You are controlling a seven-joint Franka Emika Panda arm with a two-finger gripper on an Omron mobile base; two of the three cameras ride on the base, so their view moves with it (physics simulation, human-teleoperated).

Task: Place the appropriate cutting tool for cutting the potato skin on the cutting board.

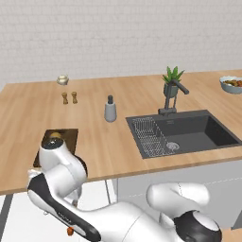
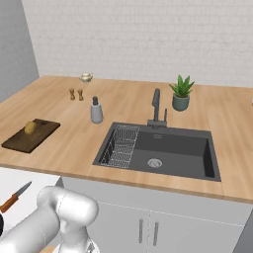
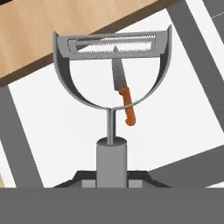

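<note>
In the hand view my gripper (image 3: 111, 178) is shut on the handle of the grey metal peeler (image 3: 111, 153), the cutting tool. Its wide rounded head and blade point away from the hand. Beneath it, on a white surface, lies the knife (image 3: 124, 98) with the orange-brown handle, also seen in the right base view as the knife (image 2: 15, 196) low at the left. The dark brown cutting board (image 2: 22, 141) lies on the counter's left end, near its front edge, with the potato (image 2: 30, 127) on it. In the left base view my arm covers part of the board (image 1: 72, 137) and potato (image 1: 55, 135).
The wooden counter's edge (image 3: 65, 26) runs above the peeler. A dark sink (image 2: 163, 150) with a wire rack (image 2: 121, 146) and faucet (image 2: 156, 106) sits mid-counter. A soap dispenser (image 2: 96, 111), two shakers (image 2: 76, 94), a potted plant (image 2: 181, 94) and a bowl (image 1: 231, 84) stand further back.
</note>
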